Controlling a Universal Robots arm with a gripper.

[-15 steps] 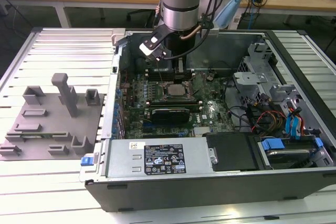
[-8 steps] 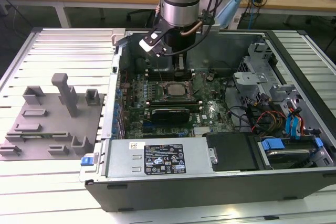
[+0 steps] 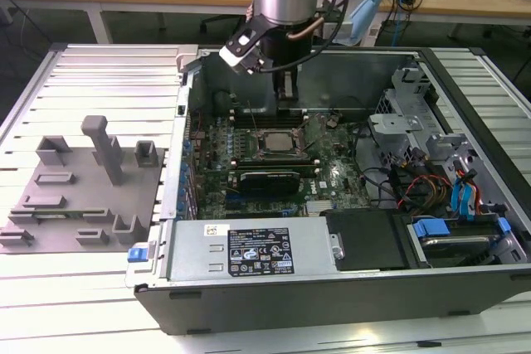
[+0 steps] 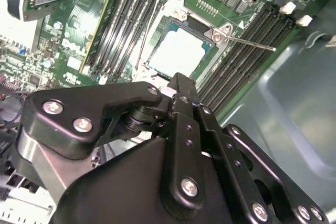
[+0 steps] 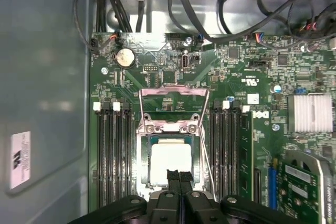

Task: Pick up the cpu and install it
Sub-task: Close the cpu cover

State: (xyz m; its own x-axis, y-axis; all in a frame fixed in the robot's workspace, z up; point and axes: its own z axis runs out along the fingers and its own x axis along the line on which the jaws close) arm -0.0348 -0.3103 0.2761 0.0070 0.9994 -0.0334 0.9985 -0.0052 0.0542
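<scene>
**Where CPU Sits, What Surrounds It**

While the gripper [image 3: 288,102] hangs inside the open PC case [image 3: 332,308], its fingers are pressed together w/ nothing between them. Tips sit over one edge of the cpu [image 5: 170,162]; contact cannot be told. Cpu lies flat in the socket, mid motherboard [image 5: 262,85]. Retention frame [image 5: 173,92] is flipped open, and the lever [image 4: 253,43] sticks out sideways. Memory slots [image 5: 113,156] flank the socket on both sides. Heatsink [image 5: 312,113] and coin battery [image 5: 125,57] are nearby. Exterior view: PSU [image 3: 249,250] along the near edge, cable bundle [image 3: 427,184] at that view's right, grey parts fixture [image 3: 79,188] outside the case at its left.
</scene>
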